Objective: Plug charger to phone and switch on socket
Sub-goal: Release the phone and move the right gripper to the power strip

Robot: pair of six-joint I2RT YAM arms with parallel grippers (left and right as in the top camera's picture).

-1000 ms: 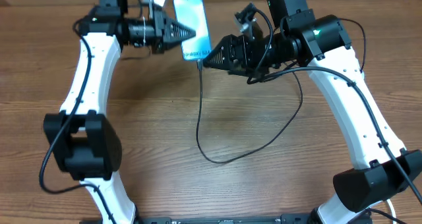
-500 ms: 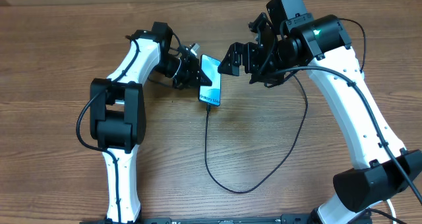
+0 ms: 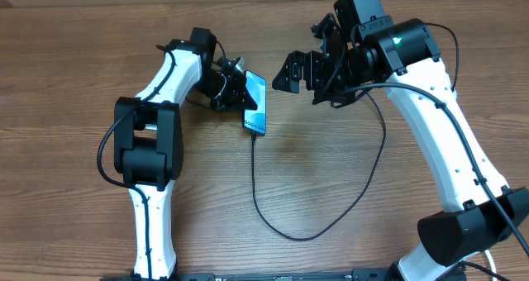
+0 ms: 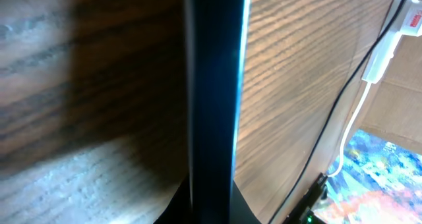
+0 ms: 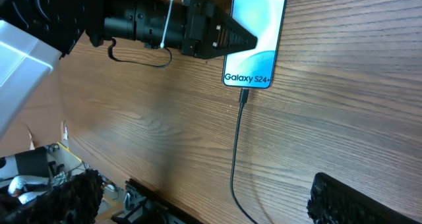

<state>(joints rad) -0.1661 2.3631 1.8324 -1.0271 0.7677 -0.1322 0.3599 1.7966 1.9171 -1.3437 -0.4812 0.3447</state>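
**Overhead and wrist views: the charging step.** The left pincer (image 3: 245, 99) is pressed together on the phone (image 3: 256, 105), clamping one long edge. The lit screen faces upward, with its name line at the end nearest the cable. Whether the phone lies flat on the tabletop (image 3: 331, 190) or is tipped slightly off it cannot be told.

The charger (image 3: 251, 178) leaves the phone's lower end just beside the left pincer and runs away from it in a wide loop across the tabletop. It then rises back toward the right arm. Its plug tip (image 5: 243, 96) sits at the phone's port and looks seated, though how deeply is too small to judge.

The right pincer (image 3: 283, 73) is spread wide and empty. It is near the phone on the side opposite the left pincer, and touches neither phone nor cable.

The socket (image 4: 411, 18) shows only as a white corner with red marking at the far edge of the left wrist view. It is well apart from both pincers and hidden behind the right arm in the overhead view.

**Judgement:** plugging in appears complete, and switching on the socket is the step that remains. The next move calls for the free right pincer, or the left one once it lets the phone go, to travel to the socket. There it should press one fingertip squarely on the switch without dragging the cable.
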